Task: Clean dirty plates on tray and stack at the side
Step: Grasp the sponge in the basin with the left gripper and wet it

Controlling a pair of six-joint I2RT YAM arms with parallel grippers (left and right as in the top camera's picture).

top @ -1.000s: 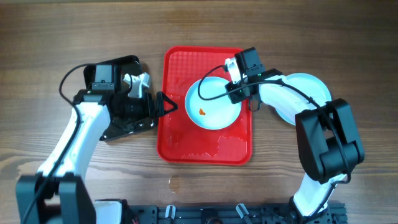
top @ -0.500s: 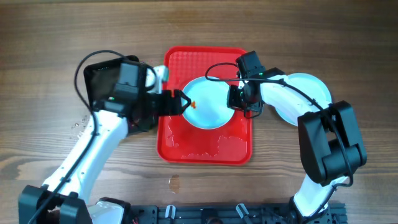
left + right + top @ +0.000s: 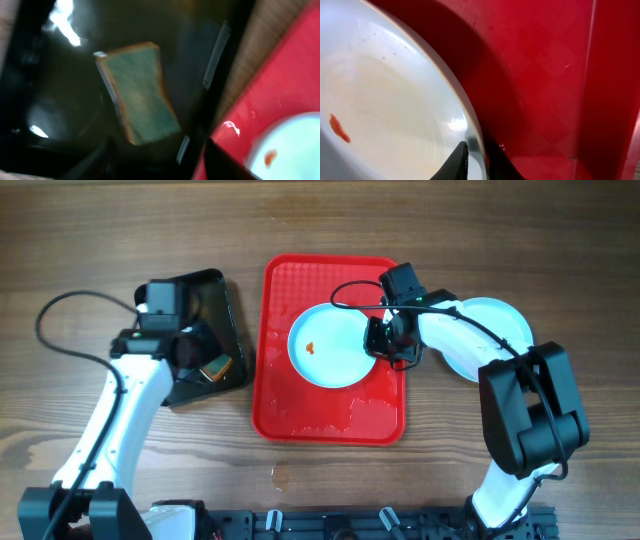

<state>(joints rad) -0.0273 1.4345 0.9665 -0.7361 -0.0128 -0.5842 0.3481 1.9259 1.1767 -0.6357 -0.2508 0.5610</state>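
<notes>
Since the frame half a second earlier, the left arm had pulled away from the red tray (image 3: 280, 405) and swung back to the left, so that the left claw (image 3: 160, 159) hung over the black tray (image 3: 215, 288) at the left of the overhead view. Its fingers stood wide apart, gripping nothing, and a greenish sponge (image 3: 142, 92) lay loose in the black tray just above them in the wrist view. The plate (image 3: 335, 352) lay inside the red tray, in its upper middle, with an orange-red speck (image 3: 311, 347) left of its centre. The right claw (image 3: 384, 340) sat at the plate's right edge, closed narrowly on the rim, one fingertip (image 3: 460, 159) inside the rim and the other outside it. That edge cast a dark shadow on the red floor beside it. Another plate (image 3: 495, 315) rested on the wooden counter (image 3: 100, 240) right of the red tray, partly under the right arm.
</notes>
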